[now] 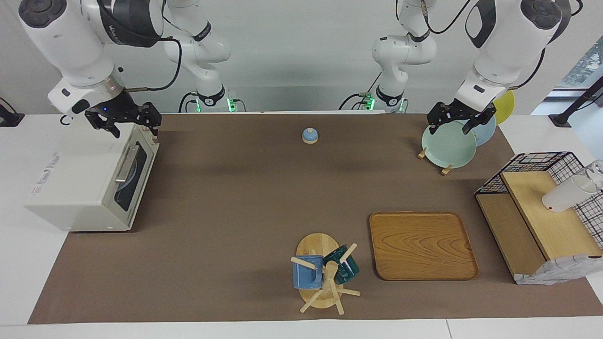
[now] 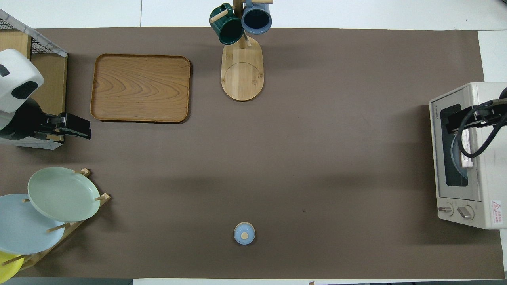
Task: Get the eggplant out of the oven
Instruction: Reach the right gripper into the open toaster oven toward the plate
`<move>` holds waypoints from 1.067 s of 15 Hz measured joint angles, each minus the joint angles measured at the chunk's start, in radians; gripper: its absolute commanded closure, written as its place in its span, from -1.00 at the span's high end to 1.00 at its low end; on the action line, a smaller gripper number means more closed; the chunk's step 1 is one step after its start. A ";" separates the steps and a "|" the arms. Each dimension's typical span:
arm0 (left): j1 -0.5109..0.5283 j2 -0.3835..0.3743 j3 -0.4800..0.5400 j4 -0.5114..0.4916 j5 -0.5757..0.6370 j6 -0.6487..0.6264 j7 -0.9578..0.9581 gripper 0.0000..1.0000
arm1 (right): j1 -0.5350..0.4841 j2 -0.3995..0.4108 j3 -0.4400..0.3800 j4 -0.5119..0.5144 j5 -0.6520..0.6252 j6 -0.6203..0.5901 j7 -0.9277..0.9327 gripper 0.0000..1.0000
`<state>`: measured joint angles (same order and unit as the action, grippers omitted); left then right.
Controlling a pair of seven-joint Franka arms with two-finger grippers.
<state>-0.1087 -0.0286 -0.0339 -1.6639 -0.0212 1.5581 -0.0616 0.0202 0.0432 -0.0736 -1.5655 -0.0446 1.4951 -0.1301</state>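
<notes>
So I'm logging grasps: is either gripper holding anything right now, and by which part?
Nothing is held. The right gripper hangs open over the oven, whose door is shut; the left gripper hangs open over the worktop near the plates.

Open brown worktop (image 1: pixel 226 197) in front of the shut oven (image 1: pixel 85 183) door, free for approach; only obstacles there a small blue lidded dish (image 1: pixel 309 135) near the robots, mug tree (image 1: pixel 325 273) and wooden tray (image 1: pixel 421 245) well apart toward the left arm's end.
</notes>
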 measured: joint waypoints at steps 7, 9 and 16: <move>0.000 0.000 0.000 0.000 0.000 0.000 0.000 1.00 | 0.002 0.000 0.000 0.000 0.000 0.000 0.000 0.56; 0.000 0.000 0.000 0.000 0.000 0.000 0.000 1.00 | 0.002 0.000 0.001 -0.002 0.000 0.000 -0.005 -1.00; 0.000 0.000 0.000 0.000 0.000 0.000 0.000 1.00 | -0.007 -0.040 -0.004 -0.177 -0.004 0.187 0.008 -1.00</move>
<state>-0.1087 -0.0286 -0.0339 -1.6639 -0.0212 1.5581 -0.0616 0.0131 0.0037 -0.0775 -1.7424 -0.0489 1.6824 -0.1223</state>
